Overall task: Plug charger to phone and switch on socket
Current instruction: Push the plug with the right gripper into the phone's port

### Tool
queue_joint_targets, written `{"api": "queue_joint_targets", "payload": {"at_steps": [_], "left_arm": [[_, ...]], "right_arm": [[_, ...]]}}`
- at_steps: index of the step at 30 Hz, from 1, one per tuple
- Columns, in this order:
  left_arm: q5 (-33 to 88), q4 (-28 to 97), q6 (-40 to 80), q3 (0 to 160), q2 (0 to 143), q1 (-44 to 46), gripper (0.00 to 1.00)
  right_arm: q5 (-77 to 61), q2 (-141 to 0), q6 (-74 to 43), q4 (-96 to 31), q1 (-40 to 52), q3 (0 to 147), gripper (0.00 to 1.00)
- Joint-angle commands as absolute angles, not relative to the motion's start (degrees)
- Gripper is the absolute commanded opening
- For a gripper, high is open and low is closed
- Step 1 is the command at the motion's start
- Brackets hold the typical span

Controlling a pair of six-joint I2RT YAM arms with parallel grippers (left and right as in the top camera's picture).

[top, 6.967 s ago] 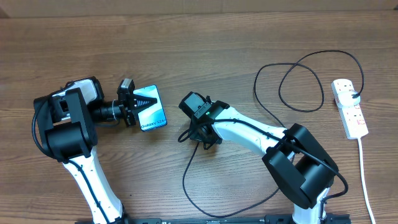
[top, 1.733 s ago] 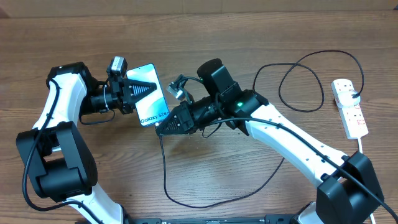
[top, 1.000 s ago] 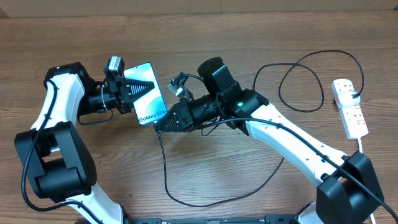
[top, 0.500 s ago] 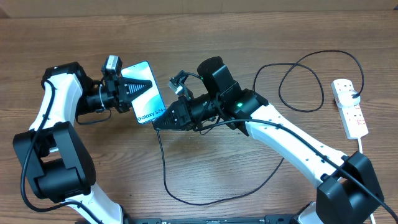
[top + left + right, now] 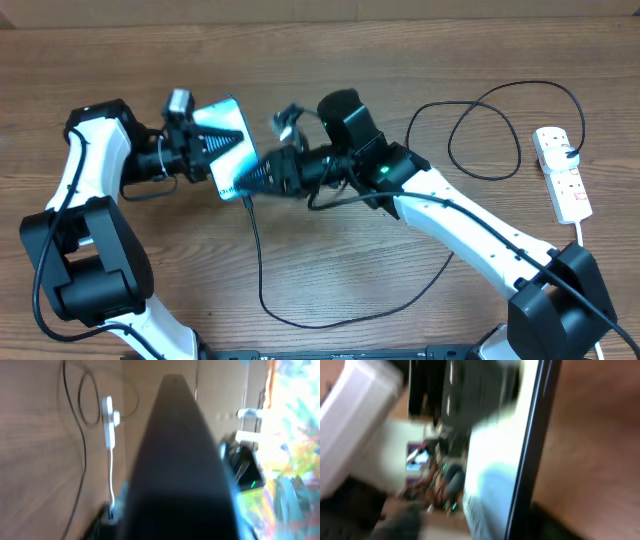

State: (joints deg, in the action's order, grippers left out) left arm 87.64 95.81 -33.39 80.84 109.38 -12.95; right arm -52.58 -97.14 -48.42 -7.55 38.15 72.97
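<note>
Phone/charger mating, observed from above the table. The slim rectangular phone with the bright teal screen (image 5: 220, 113) is lifted off the wooden table (image 5: 400, 60) and clamped across its faces by the left gripper (image 5: 232, 140), jaws closed flat on it. This seems meant to present the lower short edge, where the port should be, toward the other arm. The right gripper (image 5: 245, 180) has its nose against that edge. It is motion-blurred, so I cannot tell whether its jaws are parted or pinching. The long thin black charger cable (image 5: 258, 270) drops from just under that edge, runs down in a loose loop and returns toward the right arm's base. The plug tip is lost in the blur, so whether it is seated cannot be judged. The white elongated socket strip with red switches (image 5: 562, 172) lies well apart at the table's right side, a white plug with a black cable in it and its white cord (image 5: 585, 280) trailing off. The switch looks untouched. Left wrist view: a dark finger (image 5: 175, 460) fills the centre. Right wrist view: the phone's smeared black edge and bright screen.
</note>
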Motion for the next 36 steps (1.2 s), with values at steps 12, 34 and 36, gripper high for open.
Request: {"api": "queue_joint_targets", "payload": {"at_steps": [12, 34, 36], "left_arm": [[87.15, 93.71, -34.72, 80.73, 108.2, -11.22, 0.04], [90.28, 92.58, -34.68, 80.73, 108.2, -11.2, 0.04], [90.26, 92.62, -34.68, 80.73, 108.2, -11.2, 0.04]], "right_arm": [[-68.93, -97.12, -32.53, -19.9, 33.93, 74.22, 0.74], [-62.54, -97.14, -30.41, -23.09, 39.2, 74.22, 0.08], [-61.43, -97.14, -31.81, -23.09, 39.2, 74.22, 0.04]]}}
